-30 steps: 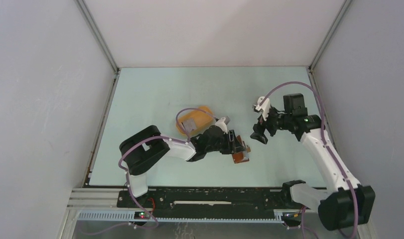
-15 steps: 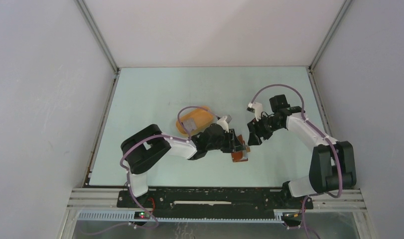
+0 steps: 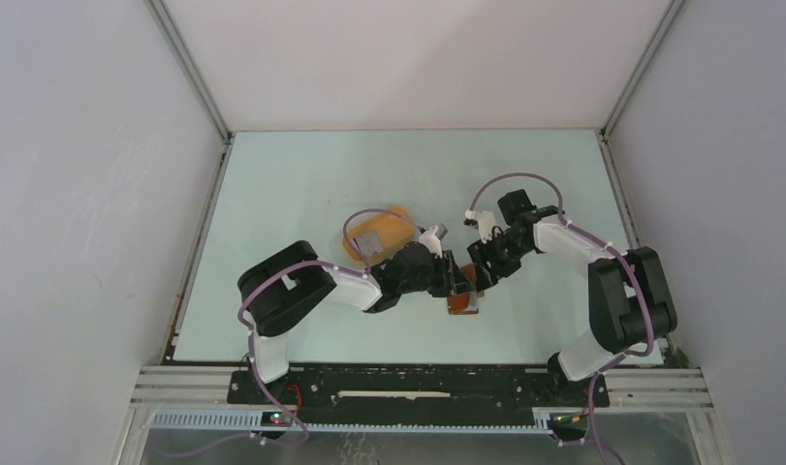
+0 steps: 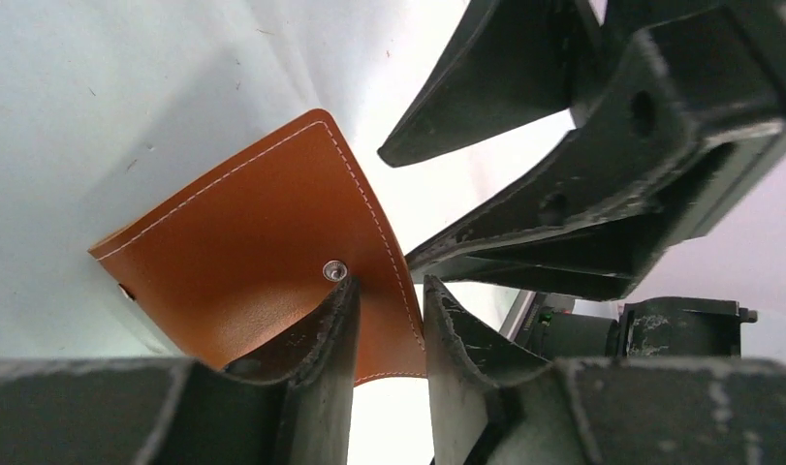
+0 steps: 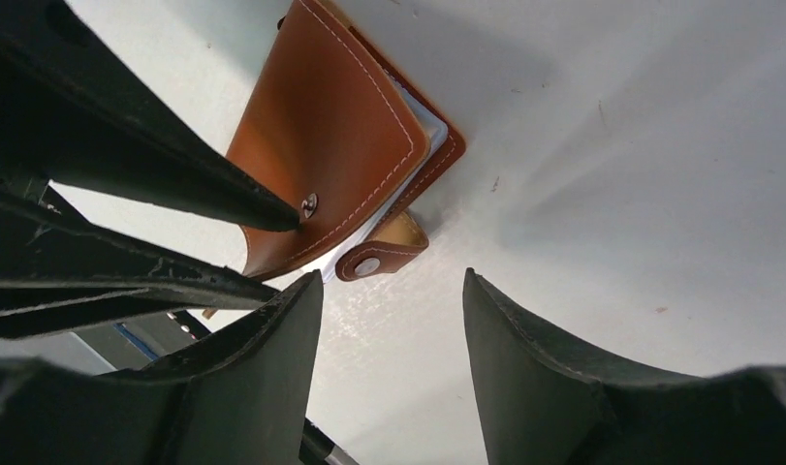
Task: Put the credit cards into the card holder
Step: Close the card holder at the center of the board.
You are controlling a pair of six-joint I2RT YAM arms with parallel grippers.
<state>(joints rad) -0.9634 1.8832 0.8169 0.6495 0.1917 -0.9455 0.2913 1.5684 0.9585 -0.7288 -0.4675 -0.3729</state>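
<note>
1. So, left gripper [image 4: 391, 286]: jaws narrow, straddling the raised flap of the card holder [image 4: 243, 242] (can't tell if it's really pinched).
2. Right gripper [image 5: 391, 281]: fingers apart, empty, card holder just beyond its fingertips.

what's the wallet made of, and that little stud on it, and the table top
The wallet looks like leather or imitation leather: reddish-brown, smooth with a soft sheen, pale stitching along the edge, its flap curving without creasing.
The stud seems metal: small, round, shiny.
The table is hard, smooth, pale and matt with small scuffs; material unclear, perhaps painted board or plastic.
</note>
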